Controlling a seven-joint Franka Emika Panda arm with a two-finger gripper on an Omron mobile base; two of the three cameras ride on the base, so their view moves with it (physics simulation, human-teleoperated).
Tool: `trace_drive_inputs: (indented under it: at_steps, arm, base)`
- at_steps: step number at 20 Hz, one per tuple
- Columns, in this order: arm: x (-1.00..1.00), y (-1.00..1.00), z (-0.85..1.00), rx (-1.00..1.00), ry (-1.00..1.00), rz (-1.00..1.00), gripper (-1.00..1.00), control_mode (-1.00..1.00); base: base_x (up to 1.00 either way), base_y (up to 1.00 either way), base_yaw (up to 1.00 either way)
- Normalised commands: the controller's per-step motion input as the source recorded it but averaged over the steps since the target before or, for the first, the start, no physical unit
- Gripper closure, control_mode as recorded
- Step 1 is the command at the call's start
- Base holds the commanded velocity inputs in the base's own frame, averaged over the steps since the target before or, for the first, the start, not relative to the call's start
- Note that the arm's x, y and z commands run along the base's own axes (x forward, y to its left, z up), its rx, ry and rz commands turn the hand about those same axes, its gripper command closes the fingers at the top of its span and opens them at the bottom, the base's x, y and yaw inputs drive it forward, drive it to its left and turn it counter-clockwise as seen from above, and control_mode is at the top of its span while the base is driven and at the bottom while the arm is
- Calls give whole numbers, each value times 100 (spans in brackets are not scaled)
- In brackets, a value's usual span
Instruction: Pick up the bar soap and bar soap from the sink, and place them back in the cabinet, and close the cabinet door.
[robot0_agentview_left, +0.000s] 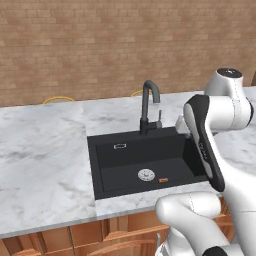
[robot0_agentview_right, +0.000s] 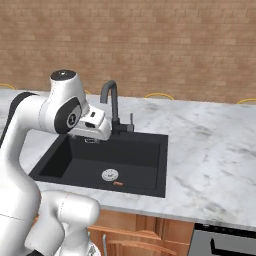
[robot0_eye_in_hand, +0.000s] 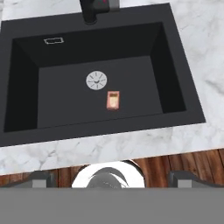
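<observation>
Brown brick wall (robot0_agentview_left: 100, 45) runs across the back, behind the white marble desk (robot0_agentview_left: 40, 160). Black sink (robot0_agentview_left: 107, 172) is set into the desk, rectangular basin, seen from both base views and straight down in the hand view (robot0_eye_in_hand: 26, 100). White arm (robot0_agentview_left: 220, 125) rises at the right of the left base view and bends over the right side of the sink; in the right base view it stands at the left, its hand above the sink's back left corner. Dark gooseneck faucet (robot0_agentview_left: 149, 105) stands on the desk at the sink's back edge, small lever beside it. Wooden drawer fronts (robot0_agentview_left: 115, 235) sit below the desk edge. Round silver drain (robot0_eye_in_hand: 96, 81) lies mid-floor in the basin. One bar soap (robot0_eye_in_hand: 113, 100), small, salmon-orange, lies flat on the sink floor just beside the drain, apart from it, toward the front wall; also a small orange speck in the left base view (robot0_agentview_left: 163, 180) and right base view (robot0_agentview_right: 118, 184). Small overflow slot (robot0_eye_in_hand: 53, 40) on the back wall. Tool (robot0_eye_in_hand: 111, 178): tips sit wide apart at the bottom of the hand view, holding nothing, well above the soap.
</observation>
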Motion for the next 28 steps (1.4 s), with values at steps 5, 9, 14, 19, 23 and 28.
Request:
trace_drive_inputs:
  at_steps: [5, 9, 14, 19, 23, 28]
  arm:
    - [8, -1, -25, 0, 4, 1, -100, -100]
    - [17, -1, -29, 0, 0, 0, -100, -100]
    - [36, -3, -22, 0, 0, 0, -100, -100]
    - [41, -1, -20, 0, 0, 0, -100, -100]
    - [35, 0, -22, 0, 0, 0, -100, -100]
    - [21, 0, -24, 0, 0, 0, -100, -100]
  base:
    - [0, 0, 0]
    - [0, 0, 0]
    - [0, 0, 0]
    - [0, 0, 0]
    - [0, 0, 0]
    - [0, 0, 0]
